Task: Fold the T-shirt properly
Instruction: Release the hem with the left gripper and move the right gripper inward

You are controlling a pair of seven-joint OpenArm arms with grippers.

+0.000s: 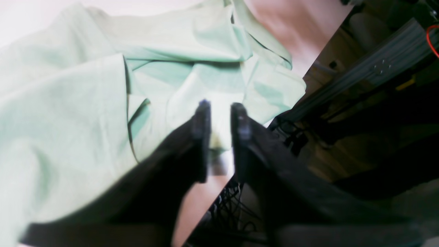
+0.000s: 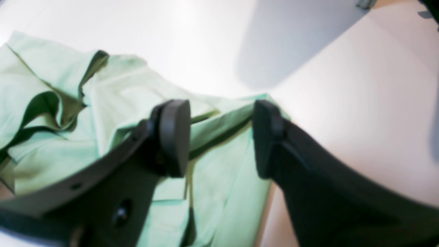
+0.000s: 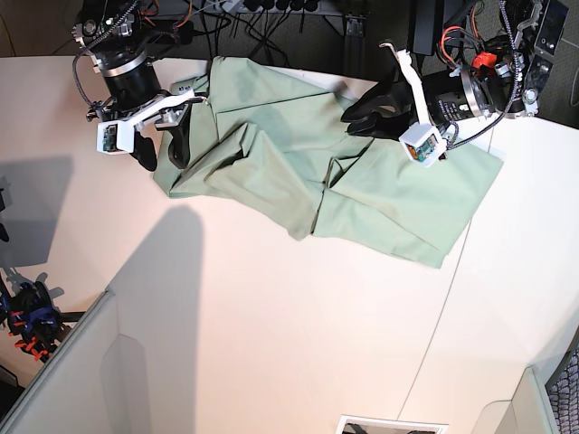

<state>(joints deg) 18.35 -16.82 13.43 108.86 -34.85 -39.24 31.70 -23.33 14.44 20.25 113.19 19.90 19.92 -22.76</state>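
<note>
The pale mint-green T-shirt (image 3: 362, 194) lies crumpled and partly folded over itself along the far side of the table (image 3: 271, 316). At its far edge my left gripper (image 3: 353, 117) hovers with its jaws a narrow gap apart. In the left wrist view the left gripper (image 1: 221, 113) is open and the shirt's (image 1: 85, 103) cloth shows behind the gap, not pinched. My right gripper (image 3: 163, 155) stands at the shirt's left end. In the right wrist view the right gripper (image 2: 221, 137) is wide open above a folded edge of the shirt (image 2: 223, 192), holding nothing.
The table's far edge runs just behind the shirt, with cables and stands (image 3: 271, 23) beyond it. An aluminium rail (image 1: 377, 65) and wiring lie past the table edge by the left gripper. A pale panel (image 3: 72, 380) stands at the near left corner.
</note>
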